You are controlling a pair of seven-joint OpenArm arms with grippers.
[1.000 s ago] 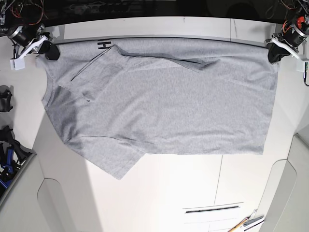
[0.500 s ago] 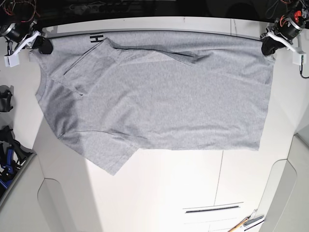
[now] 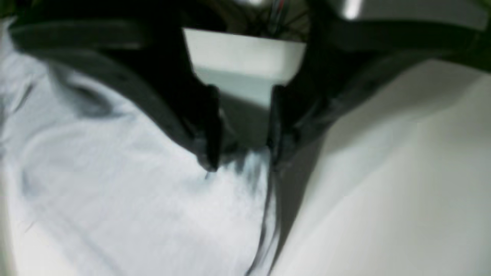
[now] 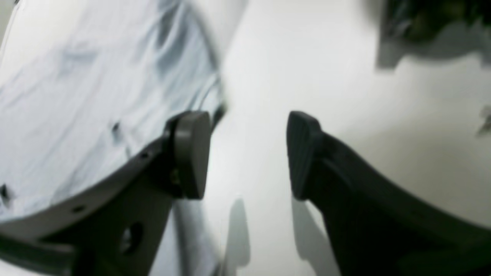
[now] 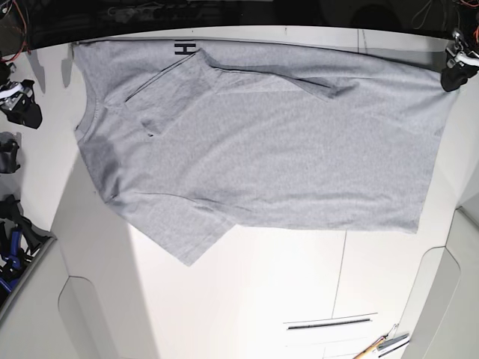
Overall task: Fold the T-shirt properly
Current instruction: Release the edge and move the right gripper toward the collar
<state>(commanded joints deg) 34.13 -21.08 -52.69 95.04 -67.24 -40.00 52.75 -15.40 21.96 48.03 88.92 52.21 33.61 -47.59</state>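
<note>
The grey T-shirt point(image 5: 262, 142) lies spread flat on the white table, collar toward the left, with a sleeve folded over its upper part. A black letter point(image 5: 183, 48) shows at its top edge. My right gripper point(image 5: 21, 108) hangs off the shirt's left side, open and empty; its wrist view shows the pads apart over bare table point(image 4: 247, 153), with cloth point(image 4: 76, 96) to the left. My left gripper point(image 5: 451, 77) sits at the shirt's top right corner. There its fingers stand apart point(image 3: 241, 161), with the cloth's edge point(image 3: 115, 191) lying between the tips.
The white table point(image 5: 247, 299) has seams and a slot handle near the front. Pens or tools point(image 5: 382, 345) lie at the bottom right. Dark and blue gear point(image 5: 11, 232) stands at the left edge.
My right gripper has let go of the shirt's top left corner and pulled away left and down. The shirt and my left gripper have shifted right.
</note>
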